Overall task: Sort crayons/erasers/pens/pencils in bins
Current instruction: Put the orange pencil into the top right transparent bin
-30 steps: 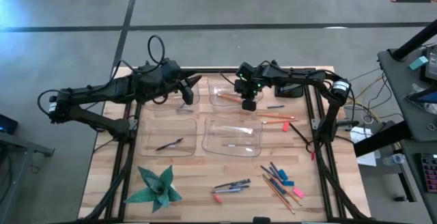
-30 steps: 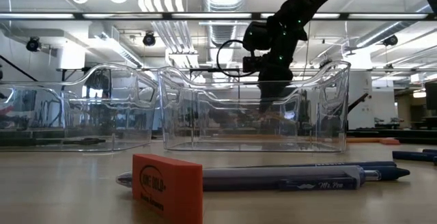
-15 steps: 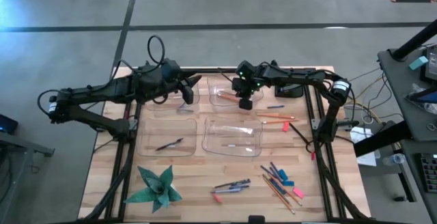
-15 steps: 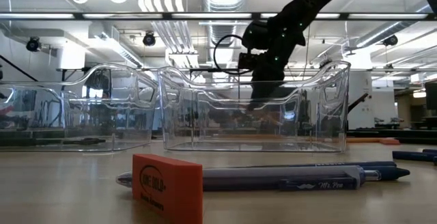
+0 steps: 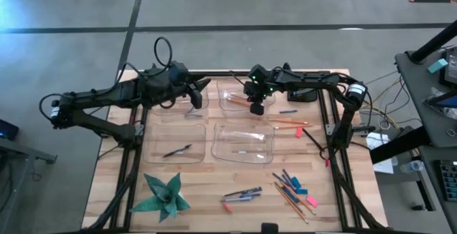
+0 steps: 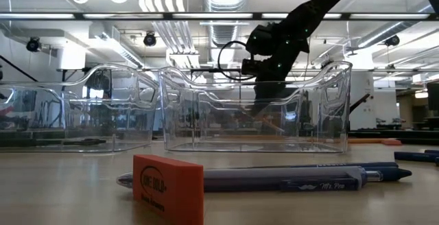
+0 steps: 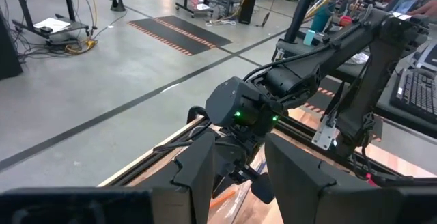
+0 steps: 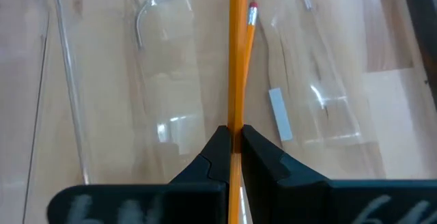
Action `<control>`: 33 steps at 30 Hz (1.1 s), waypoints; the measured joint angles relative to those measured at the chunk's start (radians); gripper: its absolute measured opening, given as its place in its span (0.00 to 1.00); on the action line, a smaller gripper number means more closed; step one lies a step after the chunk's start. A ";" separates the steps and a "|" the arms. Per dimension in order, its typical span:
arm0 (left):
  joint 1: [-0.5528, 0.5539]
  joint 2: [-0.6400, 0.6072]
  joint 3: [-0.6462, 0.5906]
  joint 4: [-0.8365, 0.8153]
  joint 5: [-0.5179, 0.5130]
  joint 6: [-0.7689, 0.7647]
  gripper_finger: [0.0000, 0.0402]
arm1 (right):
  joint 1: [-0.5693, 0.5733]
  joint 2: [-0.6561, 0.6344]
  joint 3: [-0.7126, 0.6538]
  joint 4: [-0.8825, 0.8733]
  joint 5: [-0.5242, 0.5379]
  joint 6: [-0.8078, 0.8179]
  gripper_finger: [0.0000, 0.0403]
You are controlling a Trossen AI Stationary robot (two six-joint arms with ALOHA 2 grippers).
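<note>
High view: counter [image 5: 114,191] carries four clear bins [image 5: 243,143]. Right pincer [image 5: 258,108] hangs over the far right bin [image 5: 239,100], fingers clamped on an orange pencil [image 8: 237,60]. Pencil's long axis runs across the fingertips, one end sloping down into the bin. Left pincer [image 5: 198,98] waits by the far left bin, fingers apart.

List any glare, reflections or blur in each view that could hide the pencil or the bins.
Low view: ceiling lights reflect in the clear bins, so the pencil reads faintly through the wall. Right wrist view: bright glints on bin edges, pencil sharp in the right gripper. High view: bins nearly vanish against the wood.
</note>
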 joint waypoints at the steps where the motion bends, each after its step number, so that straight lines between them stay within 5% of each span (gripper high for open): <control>1: 0.000 0.000 0.000 0.000 0.000 0.000 0.29 | -0.001 0.000 -0.002 0.011 0.000 0.001 0.03; 27: 0.000 0.000 0.000 0.000 0.000 0.003 0.29 | -0.005 0.000 -0.127 0.215 0.007 0.104 0.04; 33: 0.000 0.000 0.000 -0.003 0.000 0.003 0.29 | -0.013 0.000 -0.126 0.214 0.008 0.105 0.14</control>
